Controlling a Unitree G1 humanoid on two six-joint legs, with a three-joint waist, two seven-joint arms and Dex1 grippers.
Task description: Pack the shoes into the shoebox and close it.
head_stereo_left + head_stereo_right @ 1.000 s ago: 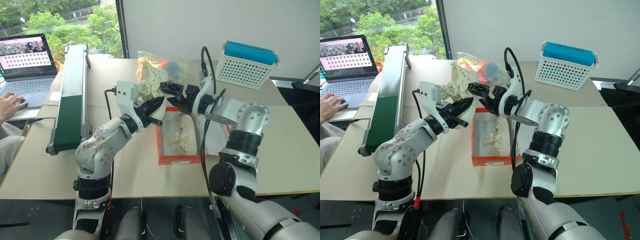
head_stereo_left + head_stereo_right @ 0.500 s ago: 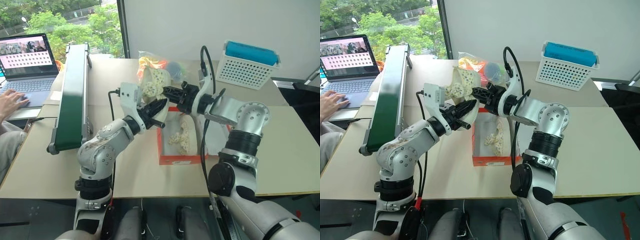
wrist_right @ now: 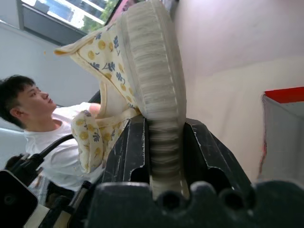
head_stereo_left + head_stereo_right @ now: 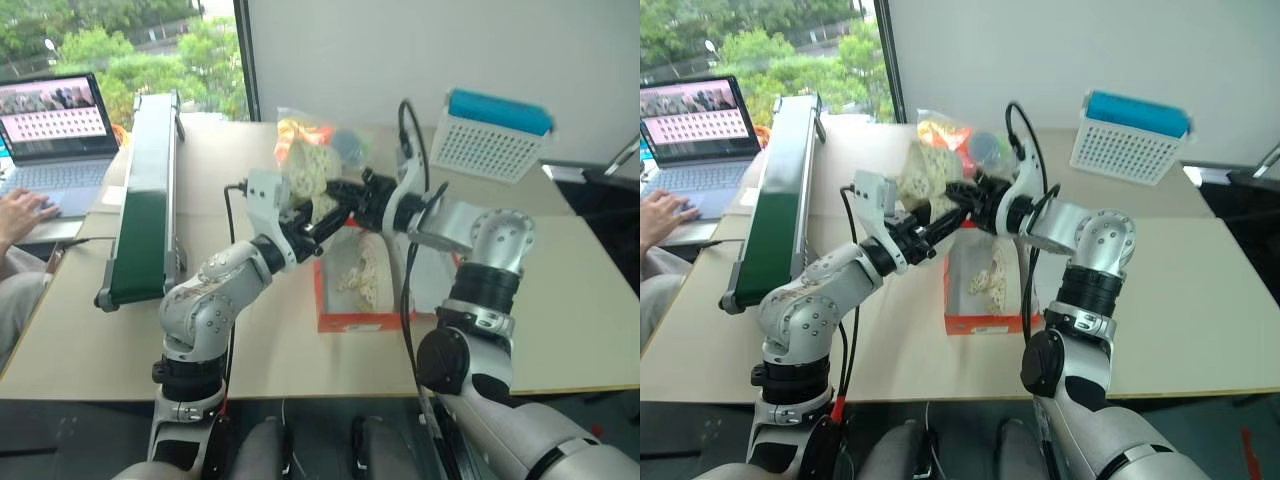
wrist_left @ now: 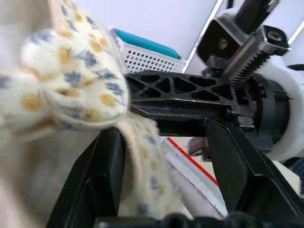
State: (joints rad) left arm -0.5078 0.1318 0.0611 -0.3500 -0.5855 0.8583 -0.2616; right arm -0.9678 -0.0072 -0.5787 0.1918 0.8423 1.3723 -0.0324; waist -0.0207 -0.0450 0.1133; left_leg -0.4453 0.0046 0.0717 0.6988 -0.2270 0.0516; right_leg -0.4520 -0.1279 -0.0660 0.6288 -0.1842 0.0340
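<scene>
While clamped by right gripper, shoe upright, sole edge-on.

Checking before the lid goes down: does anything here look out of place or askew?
One shoe lies in the shoebox. The other shoe is still in the air above it, its sole pinched by the right gripper, not yet packed.
</scene>
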